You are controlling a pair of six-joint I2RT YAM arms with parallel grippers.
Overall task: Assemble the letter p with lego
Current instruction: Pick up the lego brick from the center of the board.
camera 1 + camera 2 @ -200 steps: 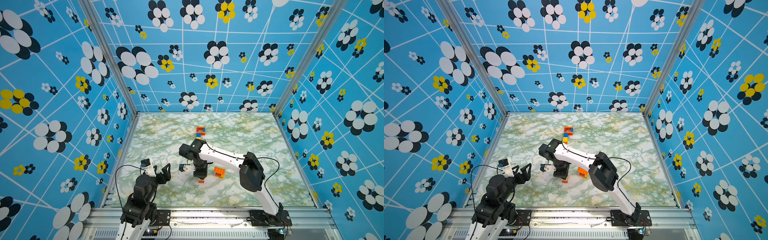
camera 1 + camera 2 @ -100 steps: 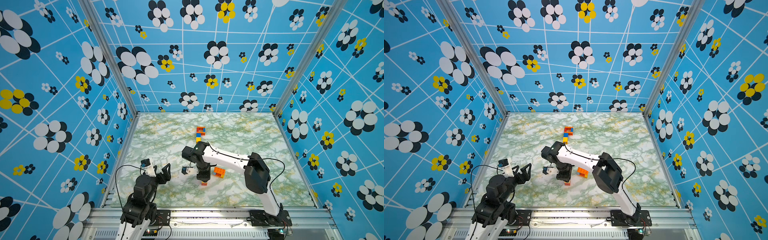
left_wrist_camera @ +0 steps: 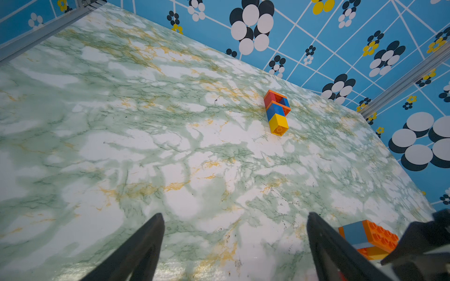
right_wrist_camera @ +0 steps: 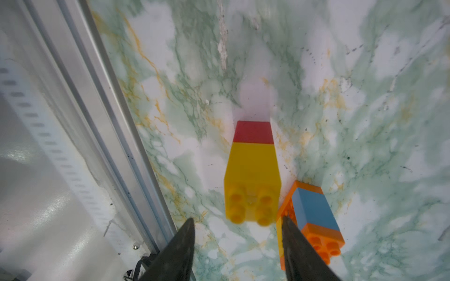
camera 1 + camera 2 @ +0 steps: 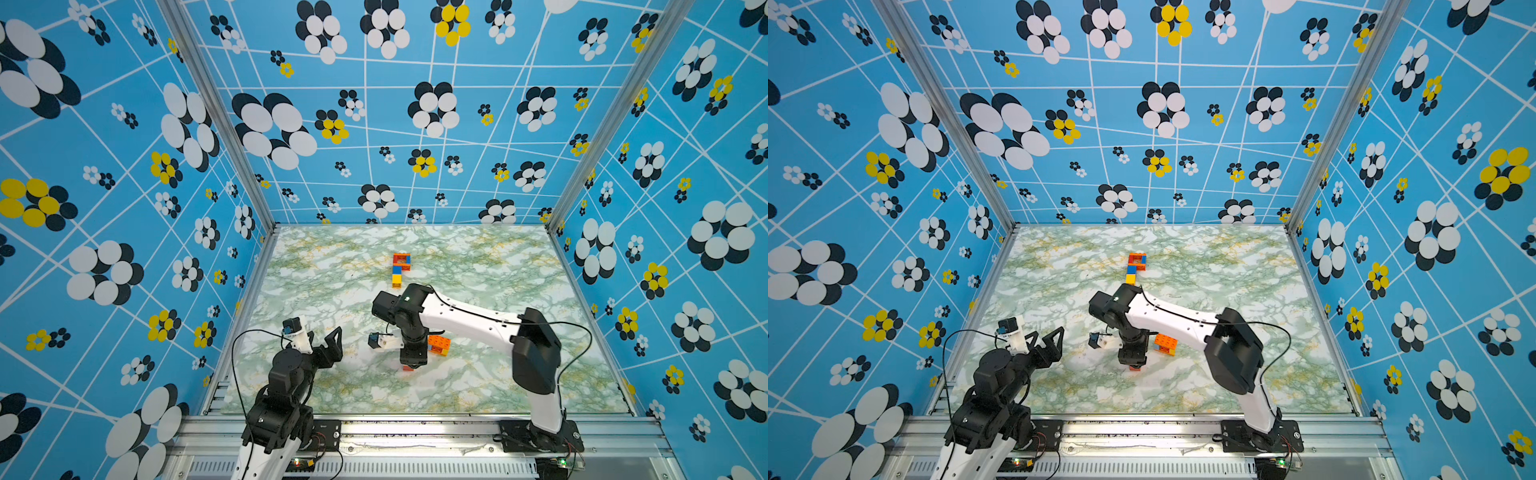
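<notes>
Three lego clusters show in both top views: the half-built letter [image 5: 401,266] far back, an orange-and-blue lump [image 5: 438,345], and a red-and-yellow stack [image 5: 408,367] under the down-pointing right gripper [image 5: 411,360]. The left wrist view shows the left gripper [image 3: 235,216] with its jaws spread over bare table [image 3: 121,146]. In the right wrist view the jaws stand apart around the upright stack, gripping nothing, with one finger [image 4: 299,245] close against the lump, so any sideways drift on lifting could topple the stack.

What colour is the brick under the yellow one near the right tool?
Red brick, clearest in the right wrist view.
</notes>
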